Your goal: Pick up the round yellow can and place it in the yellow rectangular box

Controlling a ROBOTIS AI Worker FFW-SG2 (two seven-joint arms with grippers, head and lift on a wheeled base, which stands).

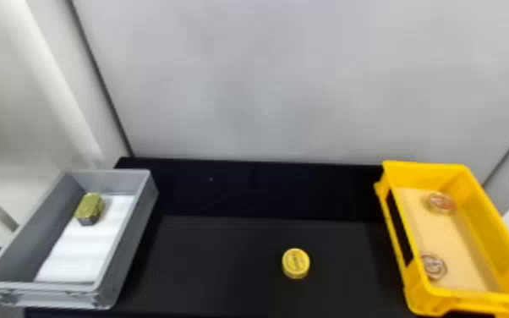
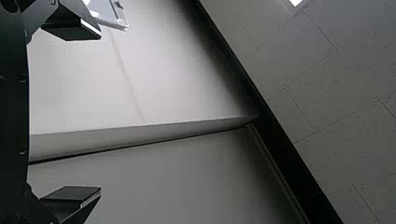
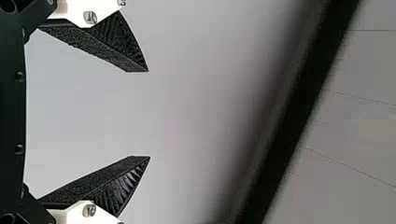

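Note:
The round yellow can [image 1: 296, 263] rests on the black table, a little right of centre in the head view. To its right stands the yellow rectangular box [image 1: 494, 224], holding two round tins on its pale bottom. My left gripper [image 2: 100, 113] is open in the left wrist view, its fingers wide apart before a pale wall. In the right wrist view my right gripper [image 3: 149, 114] is open too, with nothing between its fingers and a light wall behind. Both are away from the can.
A grey box [image 1: 129, 237] at the table's left holds a small green-gold block [image 1: 90, 209] and a white sheet [image 1: 80, 258]. One round tin [image 1: 440, 203] lies toward the yellow box's far end, another [image 1: 434, 267] by its left wall. A pale wall rises behind the table [image 1: 224, 249].

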